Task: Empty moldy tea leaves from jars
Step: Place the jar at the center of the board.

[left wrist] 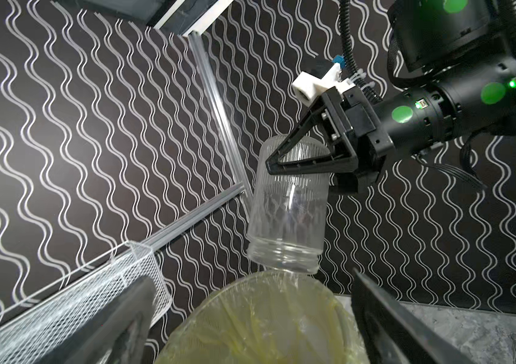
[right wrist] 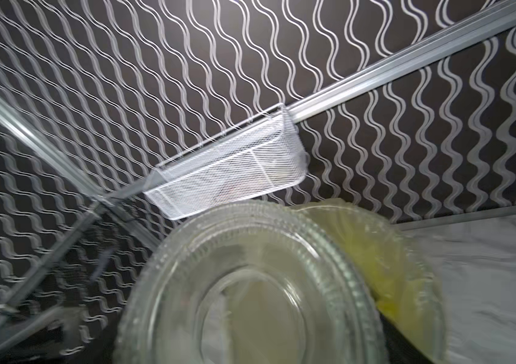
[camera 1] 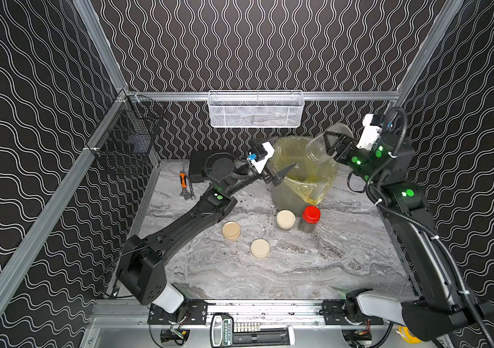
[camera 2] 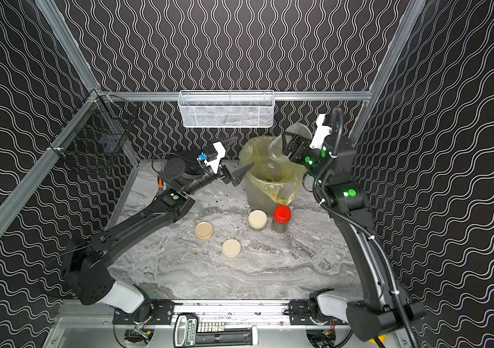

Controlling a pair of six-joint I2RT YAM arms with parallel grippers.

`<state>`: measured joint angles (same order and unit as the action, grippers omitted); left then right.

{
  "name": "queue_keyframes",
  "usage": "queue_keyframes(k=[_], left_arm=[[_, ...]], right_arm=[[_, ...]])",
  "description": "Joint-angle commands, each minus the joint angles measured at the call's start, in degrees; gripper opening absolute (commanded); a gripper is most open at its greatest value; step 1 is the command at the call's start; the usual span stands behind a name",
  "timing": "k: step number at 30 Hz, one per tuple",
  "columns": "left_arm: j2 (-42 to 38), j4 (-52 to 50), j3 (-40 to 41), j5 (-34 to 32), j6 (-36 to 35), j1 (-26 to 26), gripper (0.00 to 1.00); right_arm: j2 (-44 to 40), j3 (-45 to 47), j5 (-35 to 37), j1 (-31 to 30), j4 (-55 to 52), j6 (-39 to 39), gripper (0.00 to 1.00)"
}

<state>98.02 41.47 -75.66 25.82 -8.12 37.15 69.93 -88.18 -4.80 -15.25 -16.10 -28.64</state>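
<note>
The job looks partly done. Low in the middle of both top views, three cream tops sit on the table (camera 1: pixel 330 265): the left cream lid (camera 1: pixel 231 231), the front cream lid (camera 1: pixel 260 248) and the right cream lid (camera 1: pixel 285 219). From above I cannot tell which of them cap jars and which lies loose, nor what is under them. A few spilled specks (camera 1: pixel 270 223) dot the table among them.

Above, at mid-frame, the left claw (camera 1: pixel 285 153) hangs at the left rim of the bucket (camera 1: pixel 282 199), jaws wide apart and holding nothing.

Just right of the cream lids, the red-lidded jar (camera 1: pixel 311 218) stands capped with dark tea leaves (camera 1: pixel 307 228) inside. I judge that it is not yet emptied.

Right of centre, the open jar (camera 1: pixel 315 150) is tipped mouth-down over the bucket's yellow bag (camera 1: pixel 309 183). In the left wrist view its glass looks clear of leaves. The right claw (camera 1: pixel 328 146) is clamped across the jar's body near its base, and the jar points down and leftward out of the jaws.
</note>
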Motion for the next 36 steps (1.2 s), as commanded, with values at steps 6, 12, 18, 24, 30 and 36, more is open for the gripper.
queue_keyframes(k=[6, 12, 18, 24, 30, 36], left_arm=[[2.74, 5.88, -3.72, 7.06, -3.91, -0.04, 0.99], [4.16, 7.92, -5.86, 10.95, -3.06, 0.08, 0.99], [5.01, 8.05, -6.25, 9.87, -2.89, 0.27, 0.99], [6.31, 6.97, -8.06, 13.02, -1.51, 0.5, 0.9], [6.66, 6.4, -8.88, 12.93, -0.84, 0.64, 0.69], [6.87, 3.88, -9.96, 11.74, -0.67, 0.56, 0.9]], right_arm=[[-4.84, 5.76, -17.75, -0.09, 17.9, -16.13, 0.0], [-5.3, 6.69, -22.7, -0.12, 20.27, -19.26, 0.0], [-5.73, 9.98, -26.92, -0.22, 26.32, -24.08, 0.0], [-5.38, 10.71, -27.52, -0.58, 26.49, -23.74, 0.0], [-4.72, 11.1, -28.41, -0.77, 27.35, -23.94, 0.0], [-4.19, 11.87, -28.5, -1.22, 27.18, -23.38, 0.0]])
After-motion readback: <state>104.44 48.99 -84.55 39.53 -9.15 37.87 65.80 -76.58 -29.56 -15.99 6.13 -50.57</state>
